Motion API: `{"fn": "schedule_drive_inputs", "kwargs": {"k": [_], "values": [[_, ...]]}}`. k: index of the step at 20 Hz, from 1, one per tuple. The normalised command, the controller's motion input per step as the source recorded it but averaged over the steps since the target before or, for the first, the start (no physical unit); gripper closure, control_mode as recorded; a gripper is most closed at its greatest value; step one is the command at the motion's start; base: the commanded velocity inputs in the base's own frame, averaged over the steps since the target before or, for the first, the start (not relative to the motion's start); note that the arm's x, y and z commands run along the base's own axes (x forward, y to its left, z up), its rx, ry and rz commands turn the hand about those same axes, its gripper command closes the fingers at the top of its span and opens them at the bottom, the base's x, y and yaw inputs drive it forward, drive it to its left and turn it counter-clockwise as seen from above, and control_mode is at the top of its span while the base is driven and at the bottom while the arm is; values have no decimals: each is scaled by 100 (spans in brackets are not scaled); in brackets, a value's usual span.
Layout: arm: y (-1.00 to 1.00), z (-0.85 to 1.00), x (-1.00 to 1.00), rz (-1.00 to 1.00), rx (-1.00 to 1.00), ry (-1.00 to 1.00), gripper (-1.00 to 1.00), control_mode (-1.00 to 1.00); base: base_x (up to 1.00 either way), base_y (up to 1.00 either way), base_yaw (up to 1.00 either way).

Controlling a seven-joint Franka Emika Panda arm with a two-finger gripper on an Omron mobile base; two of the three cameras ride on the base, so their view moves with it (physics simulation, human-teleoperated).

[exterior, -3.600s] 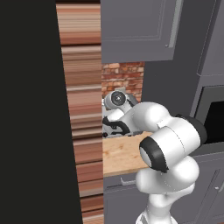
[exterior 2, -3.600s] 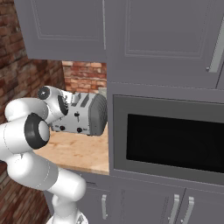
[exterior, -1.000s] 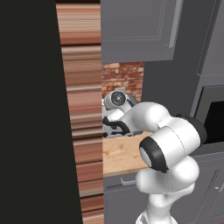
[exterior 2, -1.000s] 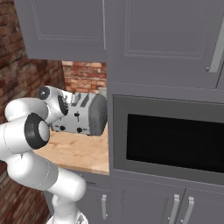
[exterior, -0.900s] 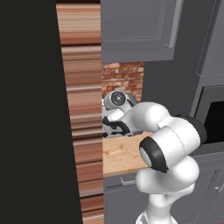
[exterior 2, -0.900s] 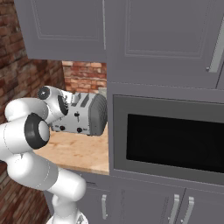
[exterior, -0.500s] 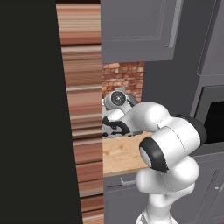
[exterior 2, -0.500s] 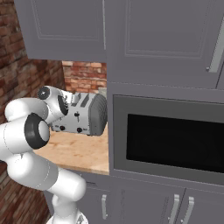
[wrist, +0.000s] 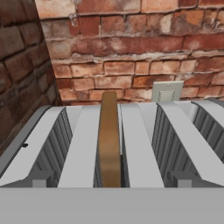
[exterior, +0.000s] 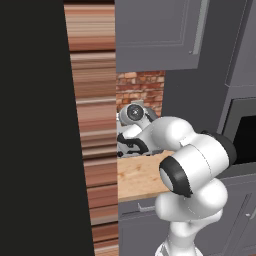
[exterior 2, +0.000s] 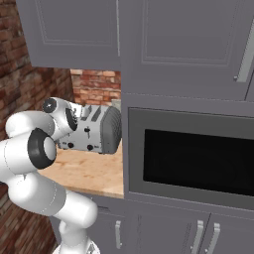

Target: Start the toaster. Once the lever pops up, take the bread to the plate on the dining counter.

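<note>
The silver-grey toaster [exterior 2: 101, 131] stands on a wooden counter in a brick-walled nook. From the hand view I look along its top [wrist: 83, 148], where the bread [wrist: 109, 140] stands edge-on in a slot left of centre, its brown crust rising above the slots. My gripper [exterior 2: 75, 118] is at the toaster's upper front edge, on the lever side, with the white forearm behind it. Its fingertips are hidden; nothing is held and the jaws stand wide, open. The plate and the dining counter are out of view.
A black-windowed microwave [exterior 2: 198, 158] is built in just right of the toaster. Grey upper cabinets [exterior 2: 74, 34] hang low over the nook. A white wall outlet [wrist: 166, 91] sits on the brick behind. A dark panel [exterior: 30, 125] blocks the left.
</note>
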Motion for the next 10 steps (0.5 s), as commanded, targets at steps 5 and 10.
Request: {"fn": "schedule_drive_inputs", "kwargs": {"k": [5,10], "values": [[0,0,0,0,0,0,-100,-100,0,0,0],[0,0,0,0,0,0,-100,-100,0,0,0]]}}
